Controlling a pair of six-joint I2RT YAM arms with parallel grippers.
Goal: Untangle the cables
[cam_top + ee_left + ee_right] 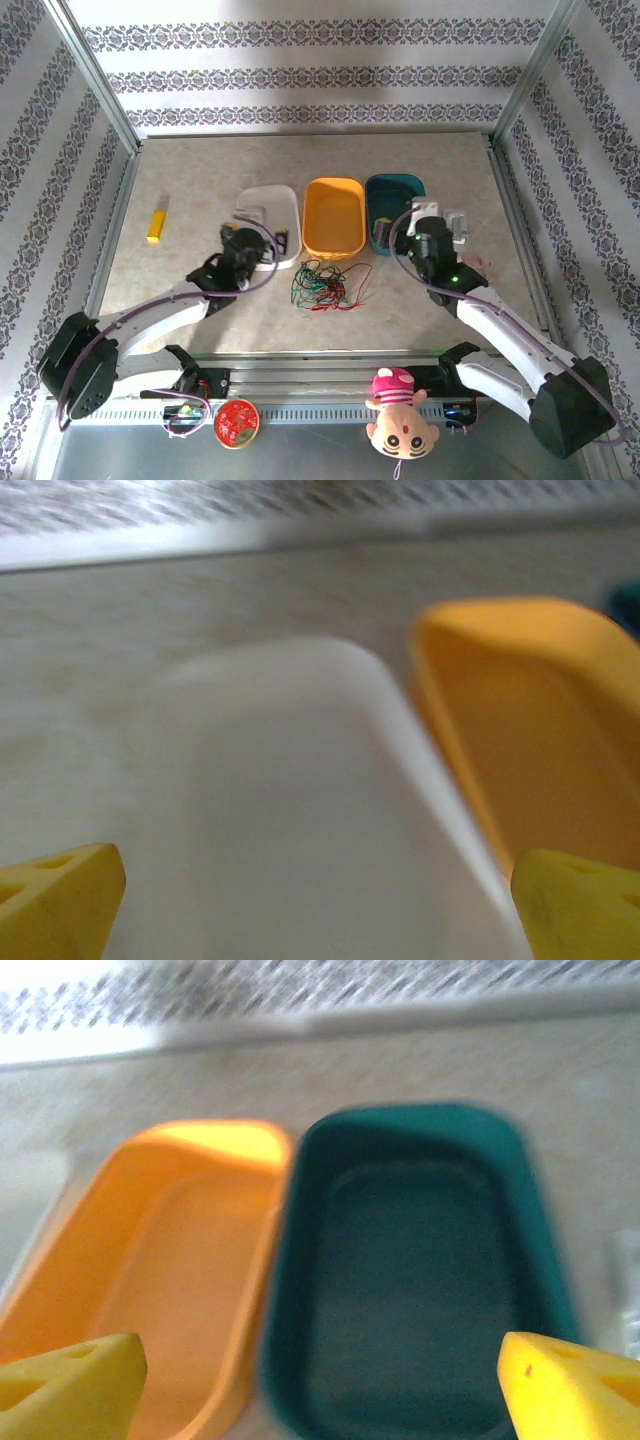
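Beige desk [200, 180], the cables [325, 285] in one heap.
It lies behind my left claw [320, 905] and right claw [320, 1385], both gaping empty; grabbing several strands together could tighten it.

Beige mottled worktop [190, 190]; white walls [300, 70] with dark ornamental bands far, left, right; aluminium posts [96, 78] at far corners; even light.

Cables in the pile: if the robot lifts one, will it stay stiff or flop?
Probably flop: the cables are thin and lie in loose loops. Being tangled together, lifting one would likely drag others along. The heap looks light, so a push may slide it across the table.
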